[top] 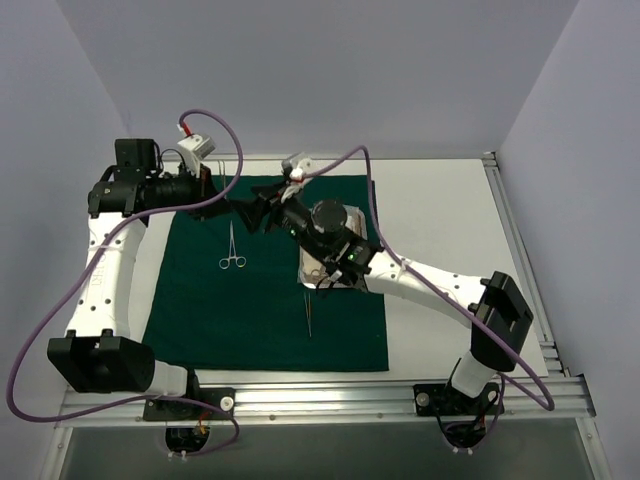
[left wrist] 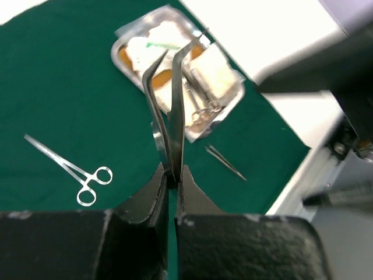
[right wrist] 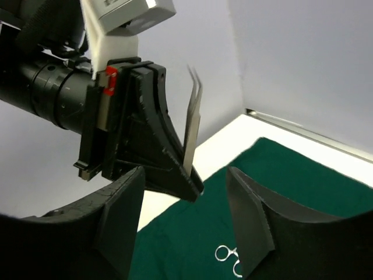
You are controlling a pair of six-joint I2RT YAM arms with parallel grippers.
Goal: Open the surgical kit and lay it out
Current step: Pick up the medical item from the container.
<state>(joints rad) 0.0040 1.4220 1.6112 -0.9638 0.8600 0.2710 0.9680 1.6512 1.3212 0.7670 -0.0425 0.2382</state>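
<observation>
— Left wrist view: what is to be logged for the left gripper (left wrist: 173, 175)?
— Pressed together on curved tweezers (left wrist: 175, 99); they are pinched at the joined end, blades pointing away from the fingers; they are held aloft above the green cloth (left wrist: 58, 87).
— And the right gripper (right wrist: 185, 175)?
— Spread wide, nothing between its fingers; in the right wrist view it is seen facing the curved tweezers, close beside the left gripper; contact cannot be told.
— Where is the kit placed?
— The green cloth is opened flat on the table (top: 440, 220); the steel tray (left wrist: 118, 58) is set on its right part with gauze (left wrist: 213, 70) and other items inside, too blurred to be sorted; one ring-handled clamp (left wrist: 67, 166) is laid out left of the tray, well apart; thin tweezers (left wrist: 225, 163) are laid just off the tray's near side.
— Step in hand?
— Judged as a handover or a lay-down of the curved tweezers; the task is judged partway, the tray not yet emptied.
— How is it done well?
— If handed over, the blades should be taken mid-length, clear of the left fingers; the right grip should be closed fully before the left is released. If laid down, bare cloth should be chosen, apart from the clamp and the thin tweezers; release should be made low so that no bounce is caused.
</observation>
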